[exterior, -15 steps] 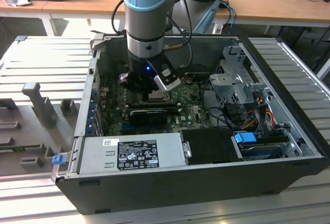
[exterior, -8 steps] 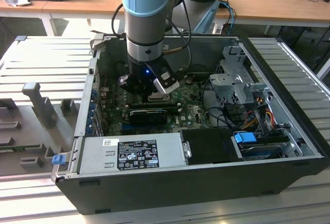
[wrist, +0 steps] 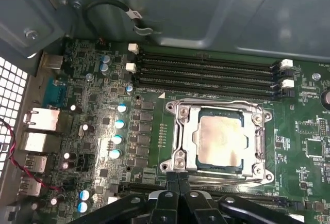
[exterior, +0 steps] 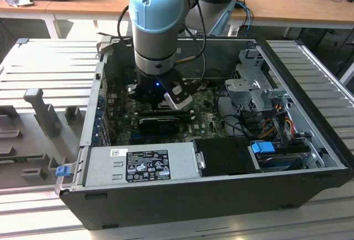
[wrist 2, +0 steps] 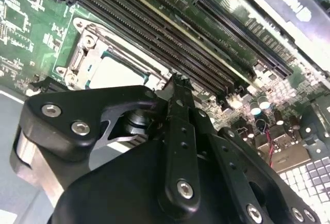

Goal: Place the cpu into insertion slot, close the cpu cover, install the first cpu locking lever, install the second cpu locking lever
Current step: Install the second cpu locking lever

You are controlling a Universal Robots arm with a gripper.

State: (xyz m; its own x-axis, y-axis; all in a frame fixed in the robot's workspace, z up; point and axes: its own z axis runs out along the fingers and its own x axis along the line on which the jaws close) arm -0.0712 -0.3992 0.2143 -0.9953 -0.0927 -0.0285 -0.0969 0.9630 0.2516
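Clenched, empty gripper (wrist: 178,178) beside cpu cover (wrist: 186,131) flat over seated cpu (wrist: 220,140)

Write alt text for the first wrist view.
The cpu sits in the insertion slot with the cpu cover closed around it on the green motherboard. The shut end effector hovers beside the socket's edge.

The cpu (wrist: 220,140) sat in the insertion slot (wrist: 181,140) on the motherboard (wrist: 304,146), with the cpu cover (wrist: 258,141) closed around it. Memory slots (wrist: 206,72) ran just beside the socket, and the gripper (wrist: 178,180) hung near its edge.
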